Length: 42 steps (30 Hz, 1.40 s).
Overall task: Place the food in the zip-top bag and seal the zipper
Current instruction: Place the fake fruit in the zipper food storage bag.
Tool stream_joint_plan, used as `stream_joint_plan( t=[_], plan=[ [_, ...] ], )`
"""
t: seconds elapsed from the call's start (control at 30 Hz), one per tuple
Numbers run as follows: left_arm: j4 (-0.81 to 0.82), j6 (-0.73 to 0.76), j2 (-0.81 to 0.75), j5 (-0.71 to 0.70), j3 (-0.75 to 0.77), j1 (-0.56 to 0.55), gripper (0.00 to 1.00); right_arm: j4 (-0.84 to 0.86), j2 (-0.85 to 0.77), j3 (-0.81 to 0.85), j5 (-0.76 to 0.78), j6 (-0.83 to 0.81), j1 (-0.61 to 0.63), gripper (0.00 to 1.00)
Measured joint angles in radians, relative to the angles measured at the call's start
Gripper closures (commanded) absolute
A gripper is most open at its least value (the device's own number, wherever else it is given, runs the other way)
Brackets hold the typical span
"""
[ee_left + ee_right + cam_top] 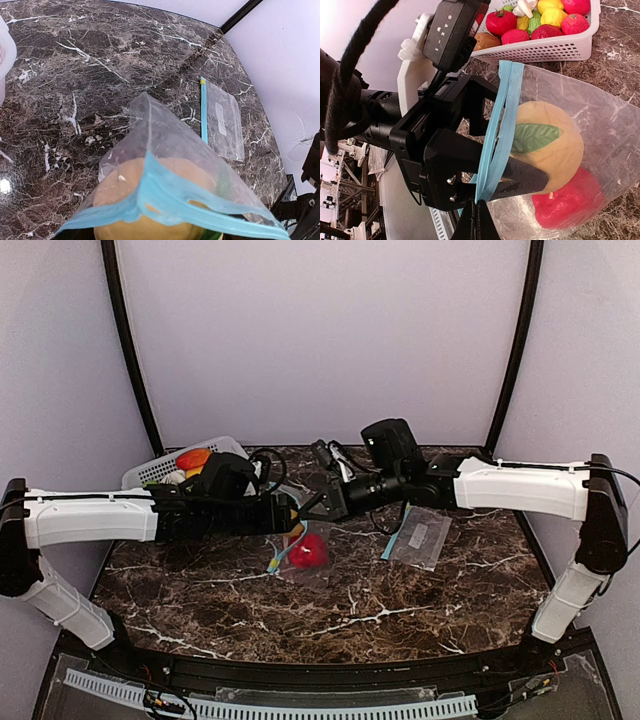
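Since a red fruit (565, 202) already lies inside the zip-top bag (590, 110) at mid-table, while the rest of the food (547, 17) sits in the white basket (540, 50) beyond it, you are, by my reading, working at the bag's mouth: the left gripper is still putting a tan fruit in while the right holds the mouth.

- Zipper (497, 125): blue strip. Its lips lie close together in the right wrist view but look wavy in the left wrist view, so it is likely not pressed home.
- Left gripper (288, 514): jaws wide. One finger sits by the strip's upper part, and the lower finger (520, 175) reaches into the bag beside the tan fruit.
- Right gripper (477, 210): jaws narrow, apparently pinched on the strip's near end.
- Next move, if sealing: get the left fingers clear of the lips, then run a firm pinch along the strip.
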Motion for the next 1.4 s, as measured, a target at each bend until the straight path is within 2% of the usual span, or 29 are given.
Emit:
stream_joint_plan(
  t=[0.27, 0.63, 0.87, 1.03, 1.17, 1.4],
  plan=[
    [0.073, -0.019, 0.05, -0.041, -0.006, 0.0, 0.3, 0.002, 0.005, -0.004, -0.014, 0.0, 0.006, 1.0],
    [0.106, -0.033, 0.117, -0.04, -0.01, 0.0, 0.08, 0.007, 0.005, -0.005, -0.014, 0.0, 0.006, 1.0],
    [0.106, -0.035, 0.118, -0.025, -0.01, 0.0, 0.04, 0.007, 0.005, -0.006, -0.014, 0.0, 0.006, 1.0],
    [0.106, -0.04, 0.111, 0.01, -0.023, 0.001, 0.03, 0.006, 0.005, -0.006, -0.016, 0.0, 0.007, 1.0],
    [0.107, -0.055, 0.106, 0.057, -0.034, 0.003, 0.06, 0.006, 0.005, -0.006, -0.02, 0.0, 0.01, 1.0],
    [0.14, -0.072, 0.067, 0.11, -0.068, 0.002, 0.17, 0.024, 0.005, -0.007, -0.045, 0.006, 0.014, 1.0]
  ],
)
